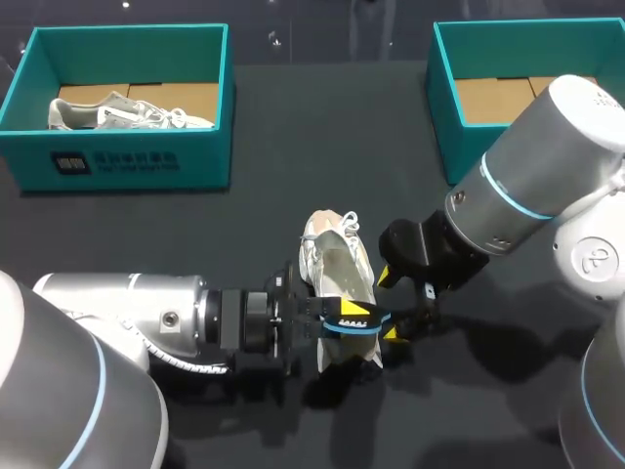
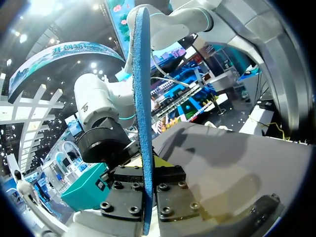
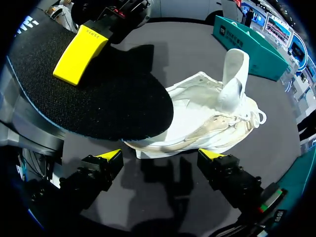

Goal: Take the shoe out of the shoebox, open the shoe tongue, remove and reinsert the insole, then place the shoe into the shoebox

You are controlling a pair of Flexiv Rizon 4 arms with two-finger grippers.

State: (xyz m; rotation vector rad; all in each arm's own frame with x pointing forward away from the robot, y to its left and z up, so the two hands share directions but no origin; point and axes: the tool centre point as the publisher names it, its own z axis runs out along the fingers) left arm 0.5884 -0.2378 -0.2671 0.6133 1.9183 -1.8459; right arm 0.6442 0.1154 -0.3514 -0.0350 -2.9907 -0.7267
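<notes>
A white shoe [image 1: 332,259] stands on the dark table, toe toward the boxes, tongue pulled up; the right wrist view shows it ahead of the fingers as the shoe [image 3: 217,116]. My left gripper [image 1: 354,320] is shut on the black insole with a blue edge [image 1: 344,338], held over the shoe's heel. The left wrist view has the insole [image 2: 142,98] edge-on between the left gripper [image 2: 146,172]. My right gripper [image 1: 389,305] is open just right of the heel. In its own view the right gripper [image 3: 162,157] is short of the shoe's side, with the insole [image 3: 98,103] beside it.
A teal shoebox [image 1: 117,161] at the back left holds another pale shoe [image 1: 127,112]. A second teal shoebox [image 1: 444,107] stands at the back right with only its cardboard bottom showing. Bare dark table lies between the boxes and in front of the shoe.
</notes>
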